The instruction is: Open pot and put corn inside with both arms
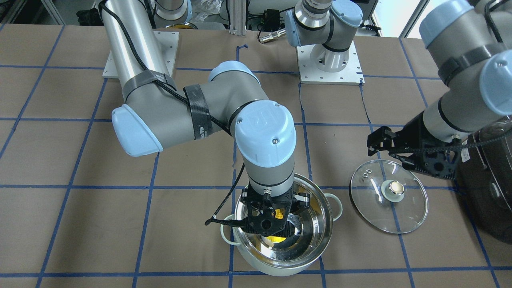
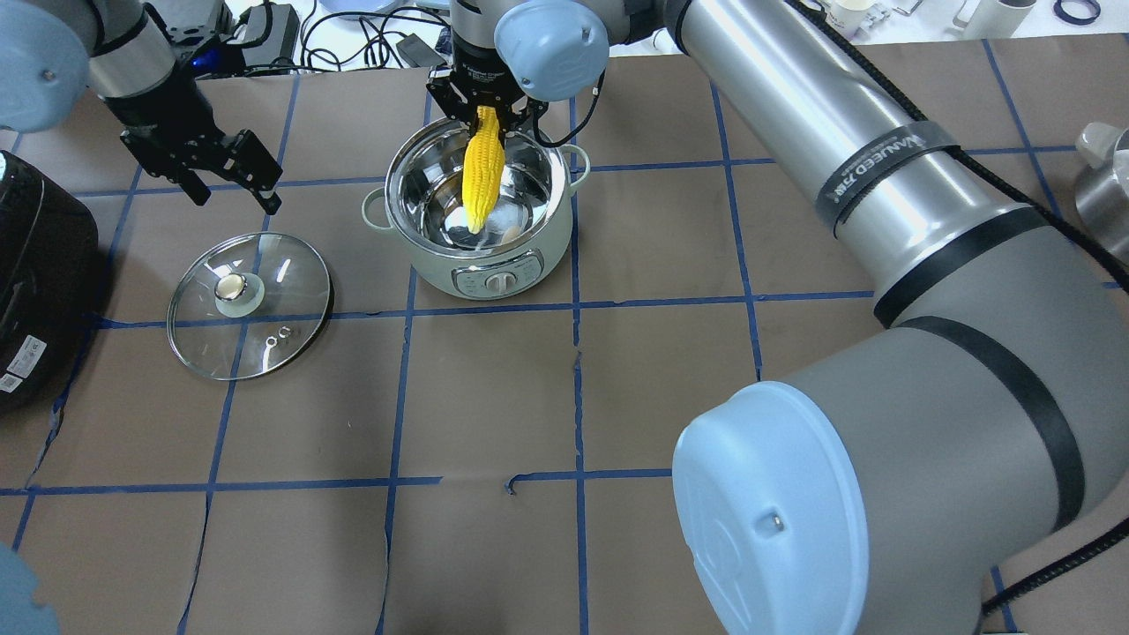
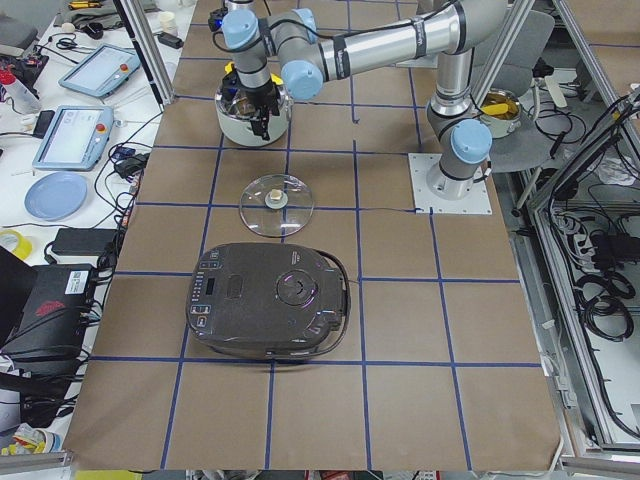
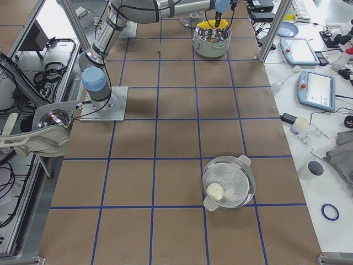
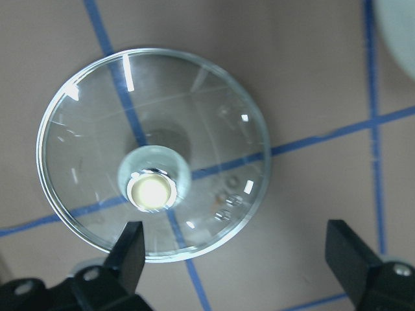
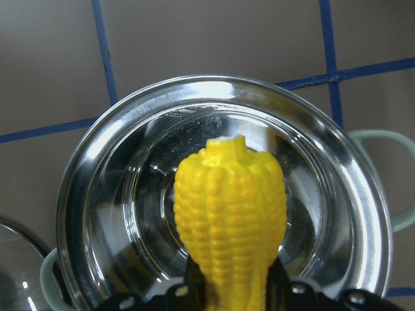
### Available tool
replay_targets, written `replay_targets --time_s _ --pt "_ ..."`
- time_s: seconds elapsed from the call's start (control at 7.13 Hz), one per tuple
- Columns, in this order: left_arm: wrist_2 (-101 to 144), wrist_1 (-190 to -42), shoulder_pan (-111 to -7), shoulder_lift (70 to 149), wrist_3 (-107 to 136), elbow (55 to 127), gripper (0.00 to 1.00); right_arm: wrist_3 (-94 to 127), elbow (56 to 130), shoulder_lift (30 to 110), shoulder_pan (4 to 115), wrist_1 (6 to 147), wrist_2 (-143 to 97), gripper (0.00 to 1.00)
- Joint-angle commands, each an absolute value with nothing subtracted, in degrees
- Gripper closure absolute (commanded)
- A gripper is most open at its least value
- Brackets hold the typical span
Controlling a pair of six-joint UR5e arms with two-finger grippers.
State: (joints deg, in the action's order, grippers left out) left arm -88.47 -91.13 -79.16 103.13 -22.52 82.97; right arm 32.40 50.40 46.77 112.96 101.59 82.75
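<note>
The right gripper (image 2: 486,119) pinches the corn (image 2: 483,172) over the open pot (image 2: 538,256), a blue cap (image 1: 264,128) says "UR", and the left gripper (image 2: 236,201) hangs wide open near the glass lid (image 2: 250,305) lying flat beside the black cooker (image 2: 35,265).

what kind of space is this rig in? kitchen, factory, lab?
Probably a robotics lab workcell, not a kitchen: a bolted-down arm base plate, a paper-covered table gridded in blue tape, and teach pendants alongside.
</note>
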Motion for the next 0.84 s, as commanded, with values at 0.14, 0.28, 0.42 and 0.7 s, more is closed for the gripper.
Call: replay_targets --time_s 0.14,0.28,0.42,0.7 --pt "-86.21 -93.52 -86.64 94.33 -5.40 82.79 0.00 30.51 50.54 43.87 114.86 102.48 82.71 0.87" --pt "-86.22 -93.43 -87.53 92.57 -1.36 84.53 0.00 29.28 50.62 43.68 114.87 102.48 82.71 0.87" --pt "-86.31 -93.34 -87.71 91.16 0.42 86.20 0.00 28.31 50.80 43.33 114.87 102.57 82.71 0.86" --pt "-86.66 -93.34 -87.80 91.23 0.70 86.22 0.00 27.16 54.03 43.42 114.87 105.79 82.71 0.74"
